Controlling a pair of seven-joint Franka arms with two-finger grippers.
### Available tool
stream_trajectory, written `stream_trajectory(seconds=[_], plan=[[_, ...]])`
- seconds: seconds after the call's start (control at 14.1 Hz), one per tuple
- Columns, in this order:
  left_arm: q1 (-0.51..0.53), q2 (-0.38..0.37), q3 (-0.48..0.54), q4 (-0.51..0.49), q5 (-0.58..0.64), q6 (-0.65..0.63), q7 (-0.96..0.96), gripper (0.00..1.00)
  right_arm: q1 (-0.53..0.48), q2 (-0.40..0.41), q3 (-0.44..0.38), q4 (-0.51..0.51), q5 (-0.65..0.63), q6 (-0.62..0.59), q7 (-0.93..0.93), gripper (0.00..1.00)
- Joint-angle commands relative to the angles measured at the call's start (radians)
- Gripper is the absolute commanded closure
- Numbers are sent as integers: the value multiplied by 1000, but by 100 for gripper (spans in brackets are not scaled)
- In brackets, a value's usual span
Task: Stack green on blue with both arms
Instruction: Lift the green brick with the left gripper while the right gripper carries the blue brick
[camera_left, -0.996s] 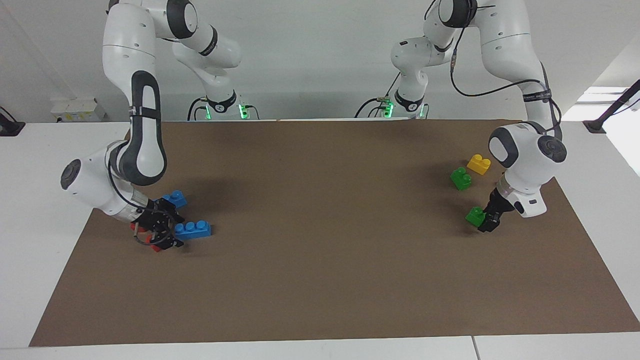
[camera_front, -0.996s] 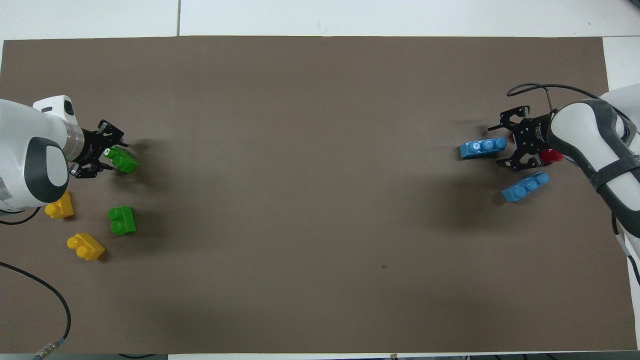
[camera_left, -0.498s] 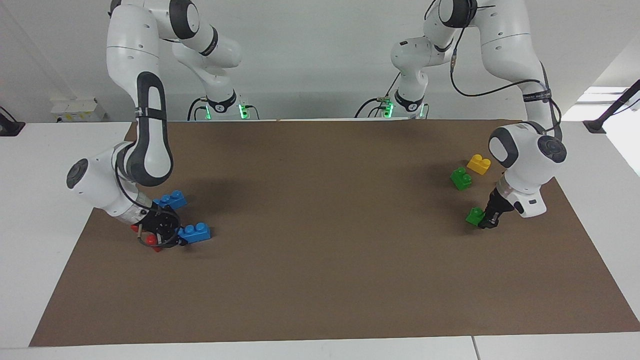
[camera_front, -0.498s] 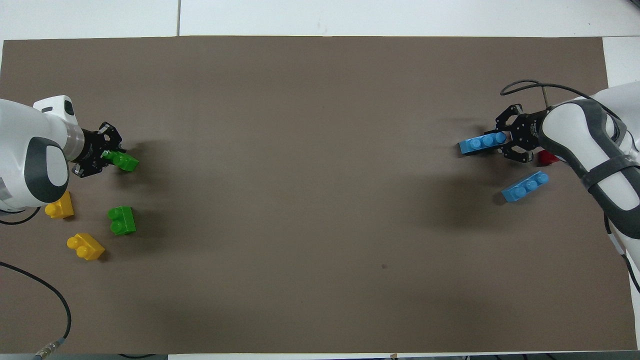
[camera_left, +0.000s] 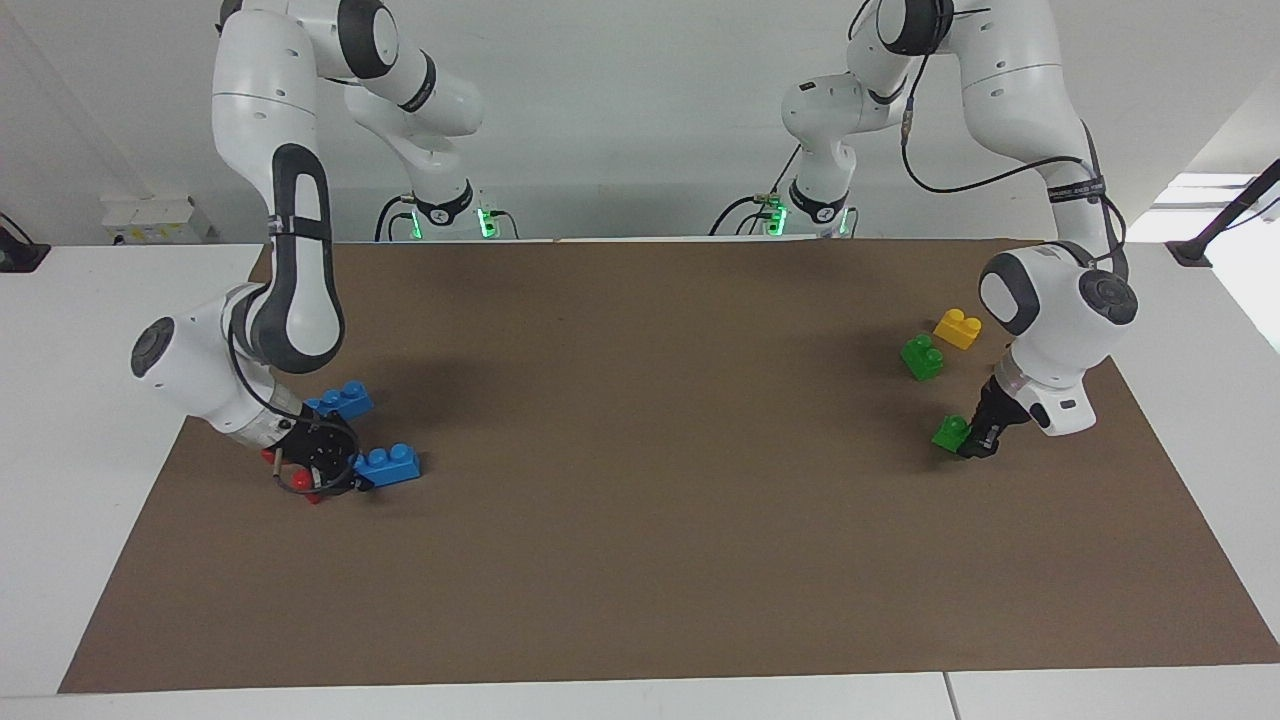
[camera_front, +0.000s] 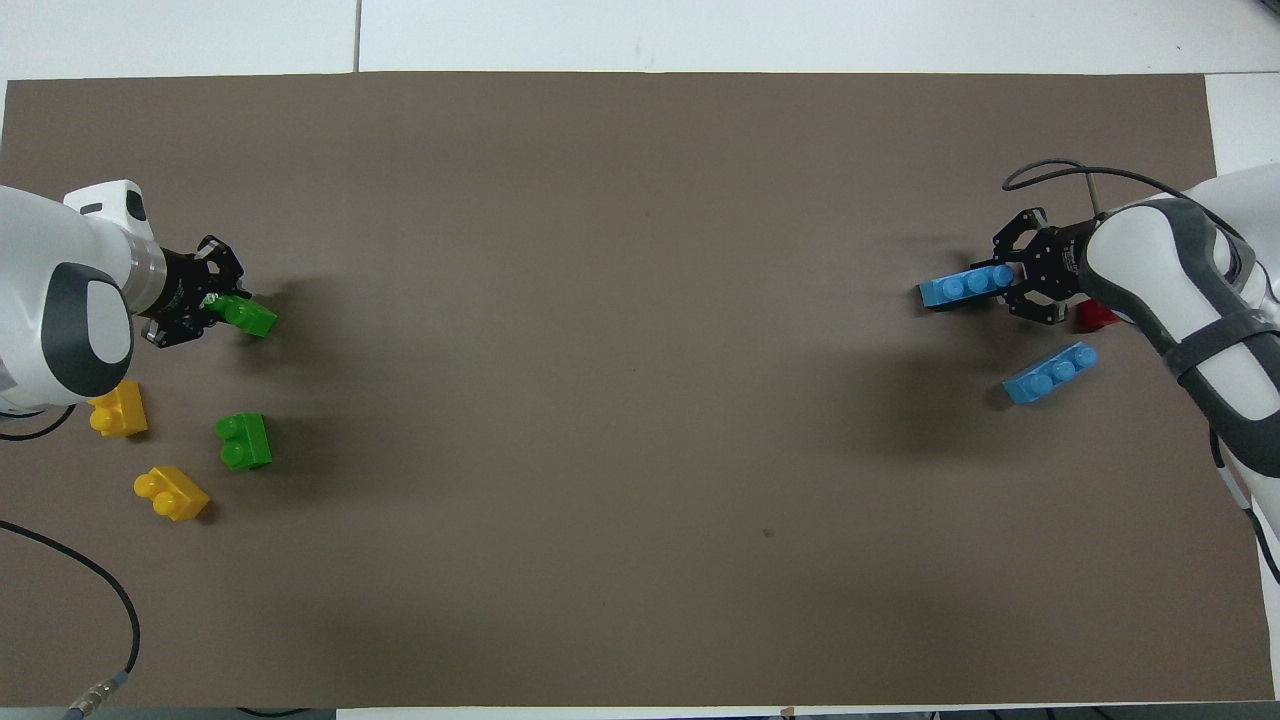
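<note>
Green brick (camera_front: 243, 317): found on the brown mat (camera_front: 640, 400) near the table edge at the left arm's end; it is gripped at one end by the left gripper (camera_front: 205, 300), whose fingers are closed on it.
Blue brick (camera_front: 966, 286): found near the table edge at the right arm's end; it is clamped at one end by the right gripper (camera_front: 1012, 281), whose fingers are closed around it.
Handling: both are judged light, rigid plastic, likely somewhat slick; flat side walls are the best hold, with studs left free for mating.
Risk: since each is held at its end, pivoting under pressing force is thought possible.
Spares: a second green brick (camera_front: 243, 441) and second blue brick (camera_front: 1049, 373) are left on the mat.
Others: two yellow bricks (camera_front: 171, 492) lie near the spare green brick, a red brick (camera_front: 1096, 316) by the right gripper.
</note>
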Motion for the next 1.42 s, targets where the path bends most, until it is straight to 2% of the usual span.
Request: stream_trajectory(seconds=[0.0,0.28,0.71,0.92,1.21,1.35], plan=[[-22,-33,4,30,-1,-78,-28,100,18,4,11,31,51,12,-27,100],[-83,-104,5,30,-1,-148,-135,100,87,7,13,74,98,10,1,100],[-175,-216,1,34,-1,-279,-301,100,267,-8,11,123,94,22,287,100],[-224,-245,-1,33,-1,-311,-418,100,351,-8,11,113,92,97,424,100],[-307,-265,-1,33,1,-316,-726,100,440,-11,10,84,83,153,620,100],[-358,-265,-1,28,1,-316,-850,100,453,-14,10,59,82,160,659,100]])
